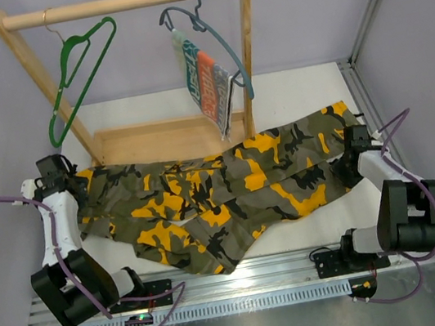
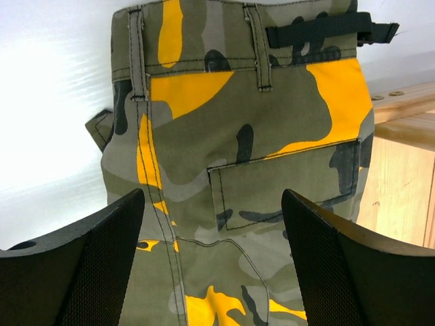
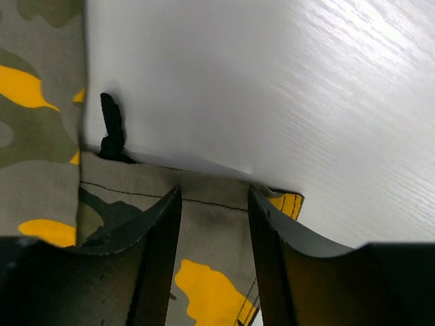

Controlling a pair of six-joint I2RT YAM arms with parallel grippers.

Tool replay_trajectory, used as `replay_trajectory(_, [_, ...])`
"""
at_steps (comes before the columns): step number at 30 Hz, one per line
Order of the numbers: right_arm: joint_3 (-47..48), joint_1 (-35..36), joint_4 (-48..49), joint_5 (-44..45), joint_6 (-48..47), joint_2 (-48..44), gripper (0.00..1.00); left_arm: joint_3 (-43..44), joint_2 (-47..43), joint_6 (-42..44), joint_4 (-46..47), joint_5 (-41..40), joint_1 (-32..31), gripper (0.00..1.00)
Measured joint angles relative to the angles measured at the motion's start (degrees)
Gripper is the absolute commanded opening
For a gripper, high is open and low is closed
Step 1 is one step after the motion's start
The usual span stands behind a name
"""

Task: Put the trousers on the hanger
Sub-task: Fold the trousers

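White tabletop (image 1: pixel 297 88) fills the background, with a wooden rack (image 1: pixel 126 2) at its far side.

The left gripper (image 1: pixel 53 172) stands with its jaws spread wide and nothing clamped between them. In its wrist view the trousers (image 2: pixel 258 136) lie straight ahead of the left gripper (image 2: pixel 212 197) and run on under it. A pocket flap (image 2: pixel 285 176) sits in the gap between the two fingers, and the waistband lies beyond the tips, with a black strap (image 2: pixel 326 30) on it ahead of the right-hand finger.

The right gripper (image 1: pixel 355 141) is at the opposite, leg end of the trousers (image 1: pixel 222 191). Its jaws are part-way open. In its wrist view the hem of the trousers (image 3: pixel 217 231) lies flat across the gap of the right gripper (image 3: pixel 214 193), not pinched. Bare table lies past the tips, and a black tie (image 3: pixel 112 129) sits ahead of the left-hand finger.

The hanger (image 1: pixel 85 82) hangs on the rack's rail, well beyond the left jaws and apart from the trousers. A grey-blue hanger (image 1: pixel 219 43) carrying a striped cloth (image 1: pixel 206 82) hangs further along the rail.
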Motion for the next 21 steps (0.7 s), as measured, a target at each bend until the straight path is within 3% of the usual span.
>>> replay_trajectory(3, [0.2, 0.0, 1.66, 0.33, 0.37, 1.38, 0.37, -0.02, 0.0, -0.31, -0.13, 0.37, 0.0, 0.82])
replay_trajectory(5, [0.07, 0.0, 2.71, 0.87, 0.63, 1.7, 0.1, -0.11, 0.0, -0.92, -0.15, 0.24, 0.0, 0.82])
replay_trajectory(6, [-0.17, -0.04, 3.21, 1.09, 0.72, 1.79, 0.04, -0.2, 0.0, -1.2, -0.15, 0.22, 0.0, 0.83])
replay_trajectory(11, [-0.52, -0.02, 3.56, 3.41, 2.51, 1.44, 0.04, -0.74, 0.44, -1.95, -0.2, -0.31, 0.0, 0.84])
replay_trajectory(15, [0.59, -0.11, -3.06, 7.67, 3.34, -0.39, 0.04, -0.39, 3.26, -2.73, -0.76, -0.9, 0.24, 0.83])
replay_trajectory(21, [0.68, -0.11, -12.22, 15.06, 7.43, -13.2, 0.04, 2.38, 7.56, -4.2, -4.07, -2.82, 0.7, 0.83])
